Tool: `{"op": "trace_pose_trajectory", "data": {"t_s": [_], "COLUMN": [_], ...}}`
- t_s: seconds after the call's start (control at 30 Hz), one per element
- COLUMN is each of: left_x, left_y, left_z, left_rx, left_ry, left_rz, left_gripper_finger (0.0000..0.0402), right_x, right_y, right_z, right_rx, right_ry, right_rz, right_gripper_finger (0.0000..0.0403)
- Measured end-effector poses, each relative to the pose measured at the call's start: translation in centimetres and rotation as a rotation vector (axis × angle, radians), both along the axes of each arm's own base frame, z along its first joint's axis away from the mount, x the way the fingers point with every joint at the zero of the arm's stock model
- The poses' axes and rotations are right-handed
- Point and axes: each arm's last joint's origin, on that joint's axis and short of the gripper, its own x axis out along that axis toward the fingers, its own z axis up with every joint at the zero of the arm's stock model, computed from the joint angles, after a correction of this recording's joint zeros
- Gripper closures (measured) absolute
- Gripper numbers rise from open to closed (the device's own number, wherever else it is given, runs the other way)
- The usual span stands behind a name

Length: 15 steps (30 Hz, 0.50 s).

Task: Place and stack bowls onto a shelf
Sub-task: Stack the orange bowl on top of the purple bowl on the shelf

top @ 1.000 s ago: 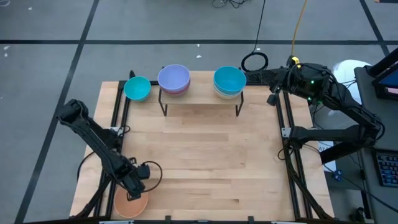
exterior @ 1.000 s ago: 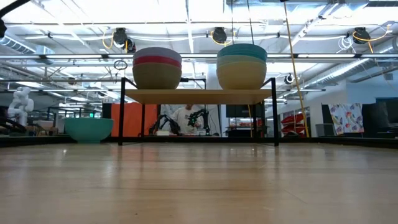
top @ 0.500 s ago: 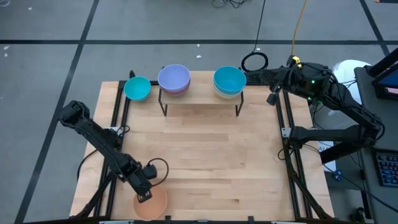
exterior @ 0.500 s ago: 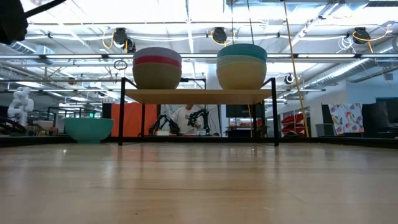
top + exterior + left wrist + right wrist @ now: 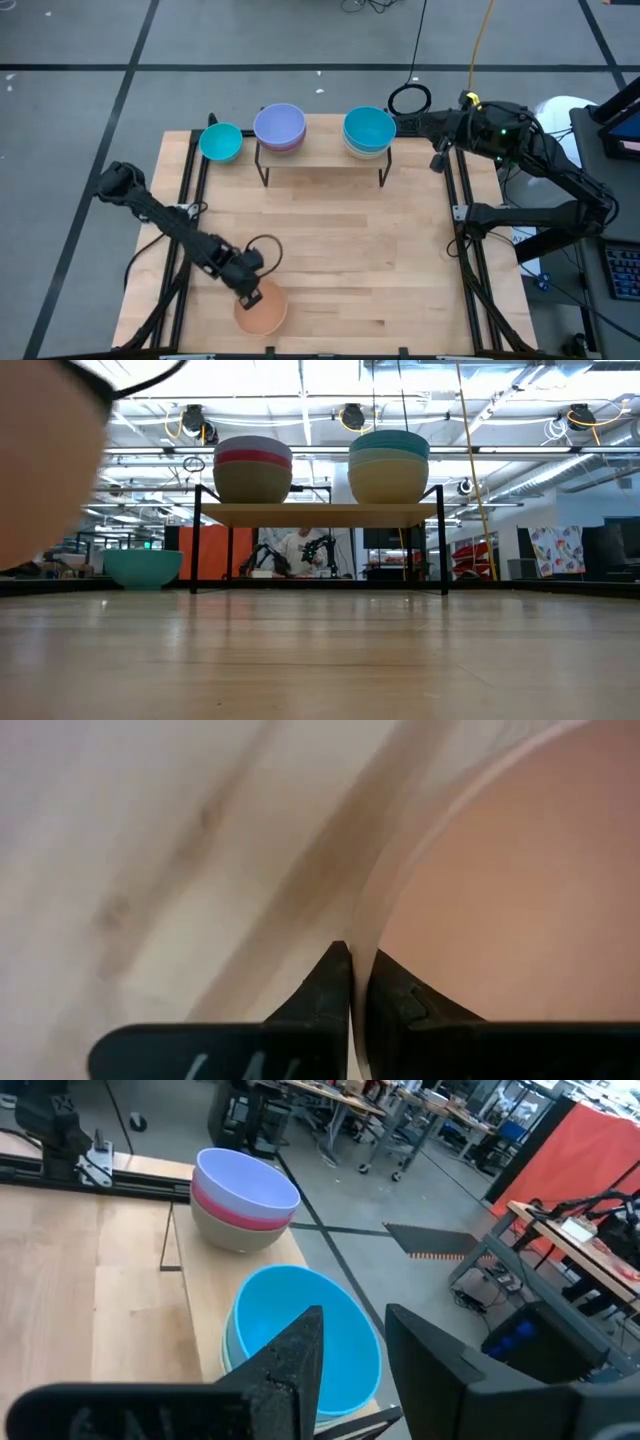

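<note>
Plank tabletop of light wood sits over a grey floor with dark lines, workshop benches beyond. At twelve o'clock the small wooden shelf on black legs carries a lavender-topped stack and a cyan-topped stack; another cyan bowl stands beside it. Left gripper, reaching to seven o'clock, pinches the orange bowl's rim. Right gripper, parted, waits by the shelf.
</note>
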Motion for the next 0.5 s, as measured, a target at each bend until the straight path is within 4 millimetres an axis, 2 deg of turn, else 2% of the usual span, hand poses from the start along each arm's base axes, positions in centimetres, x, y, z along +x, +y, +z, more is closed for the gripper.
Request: {"op": "trace_pose_trajectory", "data": {"t_s": [0.1,0.2,0.37,0.5], "left_x": [1.3,2.7,4.3,4.5], "left_y": [1.4,3.1,6.6,9.9], "left_z": [1.5,3.9,9.5,14.4], "left_rx": [0.028,0.063,0.152,0.256], "left_ry": [-0.012,-0.023,-0.059,-0.094], "left_rz": [0.003,-0.011,0.013,0.082], "left_gripper_finger": [0.0393,0.0393,0.0393,0.0393], "right_x": [0.0,0.0,0.0,0.0], "right_y": [0.0,0.0,0.0,0.0], "right_z": [0.0,0.0,-0.1,-0.1], "right_rx": [-0.004,-0.020,-0.024,-0.023], "right_ry": [0.003,0.014,0.026,0.027], "right_rz": [0.001,0.006,0.009,0.009], "right_gripper_finger": [0.0300,0.0300,0.0300,0.0300]}}
